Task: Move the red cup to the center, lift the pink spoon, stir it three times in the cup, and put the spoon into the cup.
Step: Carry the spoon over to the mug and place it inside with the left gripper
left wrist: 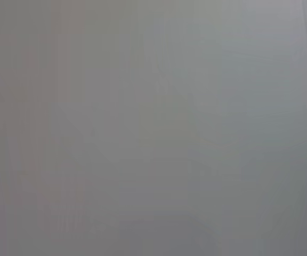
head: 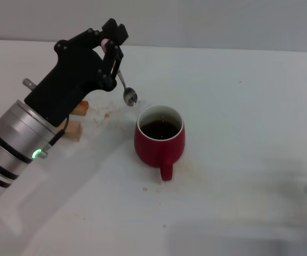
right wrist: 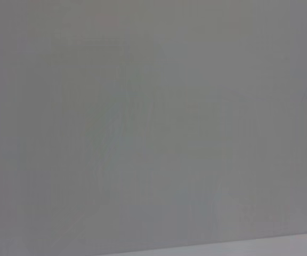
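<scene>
Left end effector [head: 112,50] pinches the pink spoon [head: 122,80] by its handle, bowl hanging just beside the rim of the red cup [head: 159,140] mid-tabletop [head: 239,106] — light, stiff, likely slick, so a high handle grip seems right.

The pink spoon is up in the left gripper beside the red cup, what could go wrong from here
1. The left gripper pinches the pink spoon only at its handle end, so it might pivot or slip while stirring.
2. The red cup holds dark liquid well below its rim; stirring could splash it onto the table.
3. The spoon's bowl hangs outside the rim, so lowering now could strike the cup's edge.
</scene>
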Robot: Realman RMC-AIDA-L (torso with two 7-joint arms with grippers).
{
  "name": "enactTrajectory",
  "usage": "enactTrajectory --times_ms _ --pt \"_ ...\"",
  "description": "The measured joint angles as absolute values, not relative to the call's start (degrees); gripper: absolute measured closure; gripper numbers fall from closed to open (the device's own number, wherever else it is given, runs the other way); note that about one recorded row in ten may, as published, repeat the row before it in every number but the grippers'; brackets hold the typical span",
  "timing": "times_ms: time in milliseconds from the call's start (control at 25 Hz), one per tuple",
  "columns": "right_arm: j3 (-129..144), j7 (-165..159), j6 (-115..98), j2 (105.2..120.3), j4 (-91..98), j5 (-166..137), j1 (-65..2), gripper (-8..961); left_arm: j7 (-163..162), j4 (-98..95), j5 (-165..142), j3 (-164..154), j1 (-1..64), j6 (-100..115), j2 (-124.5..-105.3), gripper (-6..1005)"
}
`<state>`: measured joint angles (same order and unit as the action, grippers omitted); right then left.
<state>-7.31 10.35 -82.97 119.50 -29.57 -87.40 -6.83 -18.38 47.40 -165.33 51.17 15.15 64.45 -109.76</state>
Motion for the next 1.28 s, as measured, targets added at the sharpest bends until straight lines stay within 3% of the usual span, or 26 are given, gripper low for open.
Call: enactTrajectory --times_ms 720,1280 --pt "-7.4 10.1 -83.3 119.53 -28.9 -87.4 -6.7 952 -18.4 47.4 -165.5 46.7 15.4 64.0 -112.01 850" --pt "-7.0 10.0 -83.4 119.53 -28.8 -87.4 -6.2 953 -16.2 38.0 -165.6 47.2 21.0 63.5 -116.1 841"
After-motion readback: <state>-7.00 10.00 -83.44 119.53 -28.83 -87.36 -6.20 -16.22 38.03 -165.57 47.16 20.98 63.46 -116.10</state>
